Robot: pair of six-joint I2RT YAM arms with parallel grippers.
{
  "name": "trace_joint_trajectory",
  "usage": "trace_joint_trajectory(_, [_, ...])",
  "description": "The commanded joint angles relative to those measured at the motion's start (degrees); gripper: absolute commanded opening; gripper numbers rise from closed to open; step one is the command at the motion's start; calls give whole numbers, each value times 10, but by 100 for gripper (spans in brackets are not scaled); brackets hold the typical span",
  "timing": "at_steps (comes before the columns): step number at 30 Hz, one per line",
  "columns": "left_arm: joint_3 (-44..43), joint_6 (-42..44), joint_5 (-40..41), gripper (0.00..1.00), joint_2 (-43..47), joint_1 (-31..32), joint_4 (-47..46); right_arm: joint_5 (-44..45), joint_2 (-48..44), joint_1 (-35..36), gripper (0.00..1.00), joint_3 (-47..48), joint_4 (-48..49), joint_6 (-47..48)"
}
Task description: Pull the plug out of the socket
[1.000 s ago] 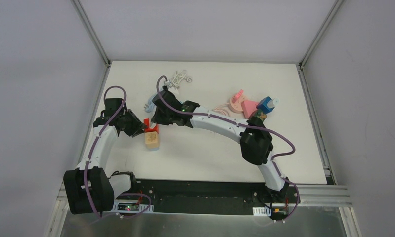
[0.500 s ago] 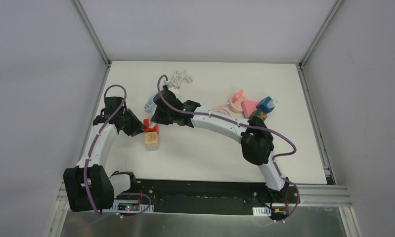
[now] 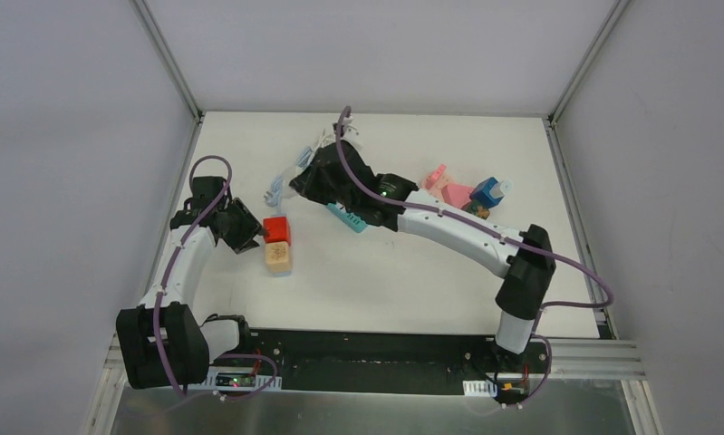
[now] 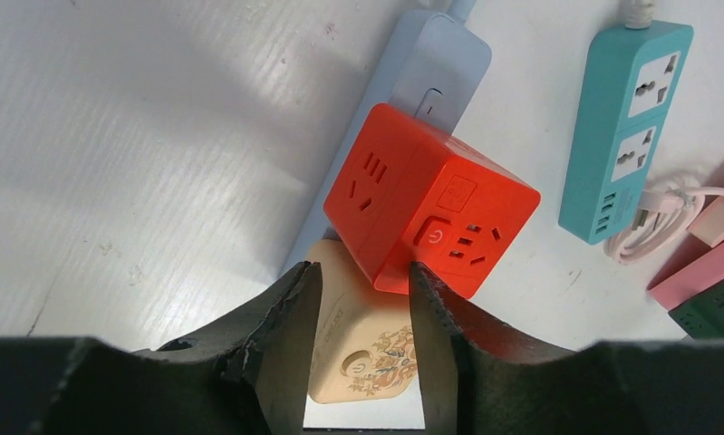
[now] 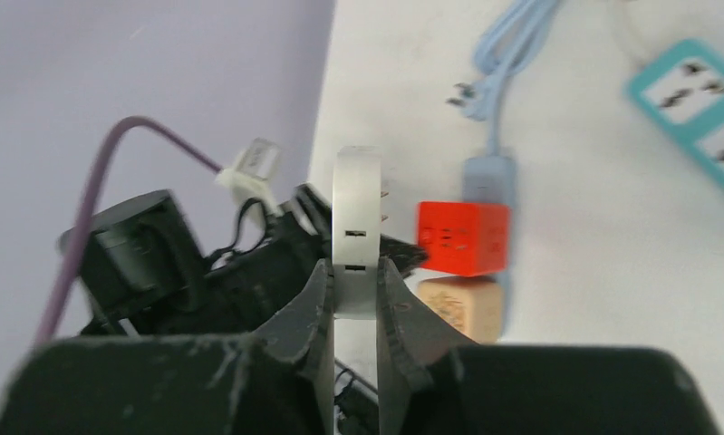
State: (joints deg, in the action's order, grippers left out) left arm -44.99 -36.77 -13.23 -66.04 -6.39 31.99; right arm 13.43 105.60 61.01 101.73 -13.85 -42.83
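Note:
A red socket cube (image 3: pixel 276 229) lies left of centre on the table, with a beige cube (image 3: pixel 279 258) just below it. My left gripper (image 3: pixel 256 236) sits at the red cube's left side. In the left wrist view its jaws (image 4: pixel 362 281) are narrowly set on the lower corner of the red cube (image 4: pixel 430 208), above the beige cube (image 4: pixel 367 353). My right gripper (image 5: pixel 353 272) is shut on a white plug (image 5: pixel 356 208) and holds it in the air, clear of the red cube (image 5: pixel 462 237). In the top view the right gripper (image 3: pixel 305 177) is up and to the right of the cube.
A light blue-grey strip (image 4: pixel 421 82) with its cable lies against the red cube. A teal power strip (image 3: pixel 349 217) lies under the right arm. A white cable tangle (image 3: pixel 331 140) is at the back. Pink pieces (image 3: pixel 444 188) and a blue block (image 3: pixel 489 192) are at the right.
My right gripper has pulled up and to the right, away from the red cube, with the white plug in it. The red cube and part of the teal strip are now uncovered. The left arm stayed put.

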Motion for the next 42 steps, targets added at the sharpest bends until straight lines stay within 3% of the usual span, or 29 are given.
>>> trace_joint_trajectory(1, [-40, 18, -13, 47, 16, -1, 32, 94, -96, -23, 0, -62, -36, 18])
trace_joint_trajectory(10, [-52, 40, -19, 70, 138, -1, 55, 159, -259, -60, 0, -235, -166, -28])
trace_joint_trajectory(20, [-6, 54, -21, 73, 212, 2, 26, 167, -455, -106, 0, -442, -278, -124])
trace_joint_trajectory(26, [-7, 55, -21, 74, 229, 2, 29, 135, -525, -137, 0, -507, -358, -166])
trace_joint_trajectory(30, [-4, 58, -42, 75, 224, 2, 31, 112, -546, -162, 0, -540, -407, -186])
trace_joint_trajectory(34, [-9, 80, -40, 75, 215, 2, 49, 78, -537, -194, 8, -581, -409, -170])
trace_joint_trajectory(42, [-51, 99, 2, 76, 205, 2, 88, 104, -422, -282, 12, -572, -440, -88])
